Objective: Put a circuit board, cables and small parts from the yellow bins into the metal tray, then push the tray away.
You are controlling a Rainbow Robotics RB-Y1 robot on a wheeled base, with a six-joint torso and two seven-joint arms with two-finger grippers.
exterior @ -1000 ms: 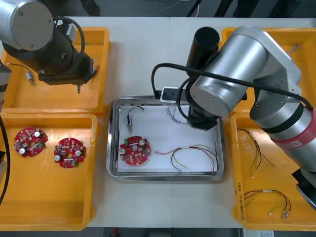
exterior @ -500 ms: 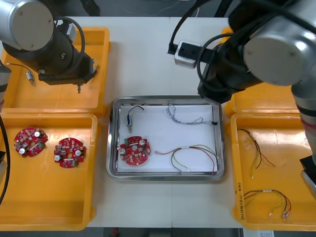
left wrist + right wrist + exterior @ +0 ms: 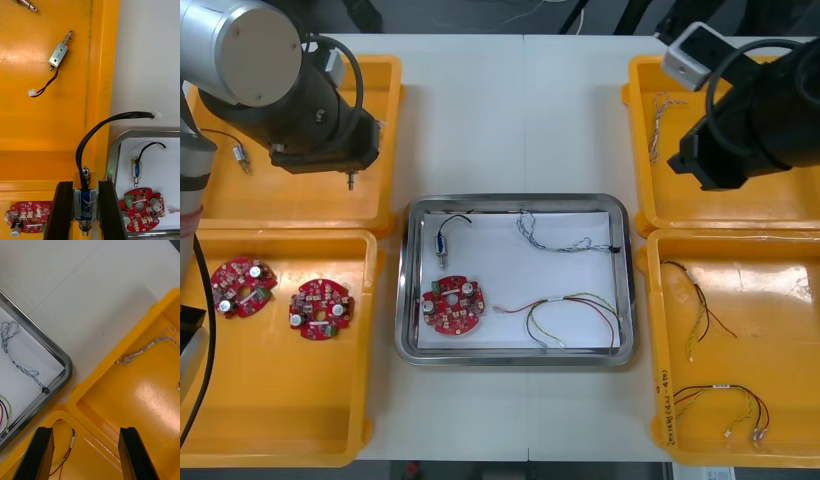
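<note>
along the table's near edge, the near-left yellow bin (image 3: 280,400) has 2 spare boards (image 3: 240,287) toward its far-left corner, and the near-right yellow bin (image 3: 780,340) has spare red and yellow cables (image 3: 720,400). between them the metal tray (image 3: 515,358) already carries a circuit board (image 3: 453,303) by its near-left corner, a red and yellow cable (image 3: 570,312) toward its near-right corner, a small metal part (image 3: 443,243) at its far-left corner and a blue and white cable (image 3: 565,238) along its far edge. farther out, the left gripper (image 3: 86,185) is clamped on a second metal part (image 3: 86,204), whose black lead (image 3: 112,119) arcs out toward the tray. it hangs over the near-right corner of the far-left yellow bin (image 3: 45,123), just short of the tray's far-left corner. the step in hand looks like carrying this piece into the tray. to do it well, i would hold it high enough to clear both the bin wall and the tray rim and aim for the bare white patch in the tray's middle, between the circuit board and the blue and white cable. i would go low before letting go, so the lead falls inside the rim and not across it. the lead looks springy and may drag the piece or catch the rim, so a slow, straight move suits. the right gripper (image 3: 86,429), fingers wide apart and holding nothing, is over the near-left corner of the far-right yellow bin (image 3: 150,397), clear of that path.
</note>
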